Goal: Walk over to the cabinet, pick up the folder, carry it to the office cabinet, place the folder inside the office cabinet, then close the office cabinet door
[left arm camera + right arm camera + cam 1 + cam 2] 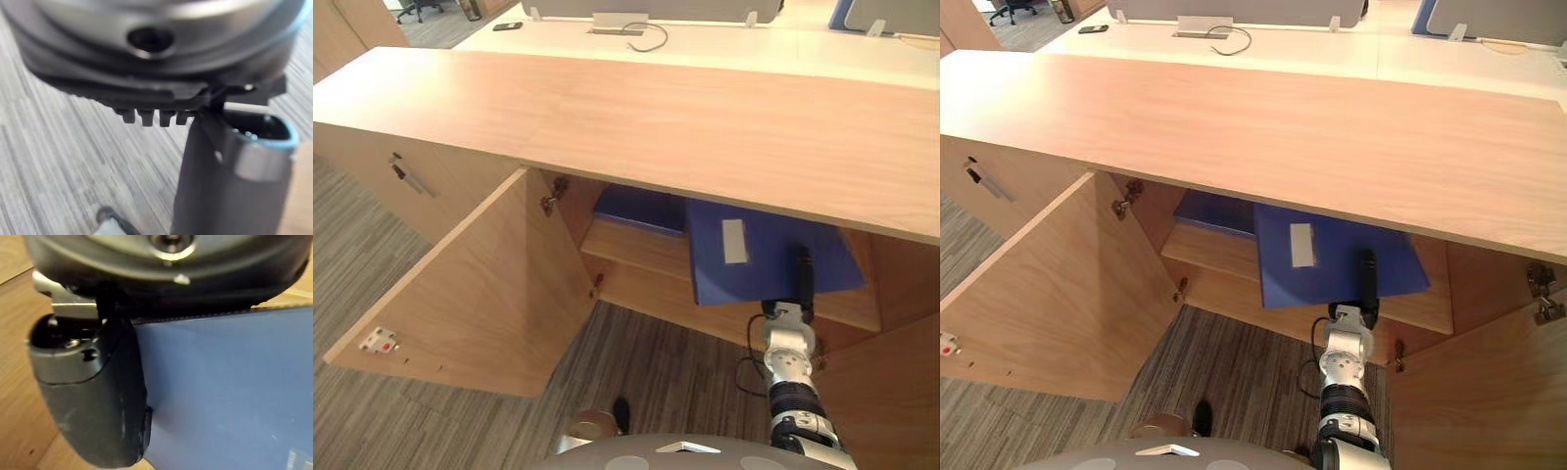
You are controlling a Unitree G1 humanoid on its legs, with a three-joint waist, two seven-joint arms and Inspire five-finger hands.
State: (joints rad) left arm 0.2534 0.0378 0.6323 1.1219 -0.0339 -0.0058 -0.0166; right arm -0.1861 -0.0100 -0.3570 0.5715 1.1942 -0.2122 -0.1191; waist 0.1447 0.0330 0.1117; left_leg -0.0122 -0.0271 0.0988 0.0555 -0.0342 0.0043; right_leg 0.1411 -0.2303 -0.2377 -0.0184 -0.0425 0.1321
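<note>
The left hand (220,196) hangs low over the striped carpet (63,161) and touches nothing visible; whether it is spread or closed cannot be determined. The right arm reaches up from the lower right, and the right hand (800,279) meets the near right corner of the blue folder (754,250). The thumb (98,401) is pressed flat on the folder's upper face; the parts beneath are hidden, so the grasp is judged a pinch of that corner. The folder lies directly ahead of the right hand, inside the open office cabinet, with its near edge overhanging the front of the shelf (636,250) and its far edge concealed under the cabinet top (656,117). Its white label (734,241) has its long side running into the cabinet, and the folder sits slightly skewed to the shelf front; its own long axis cannot be confirmed. A 2nd blue folder (641,208) lies deeper on the left, near but not clearly touching. Placement is judged nearly complete: a forward push along the arm's line would seat the folder fully. The 2 doors stand open, the left door (489,294) swung wide and the right door (1489,401) beside the right arm. Beyond the cabinet top stands a white desk (705,44).
</note>
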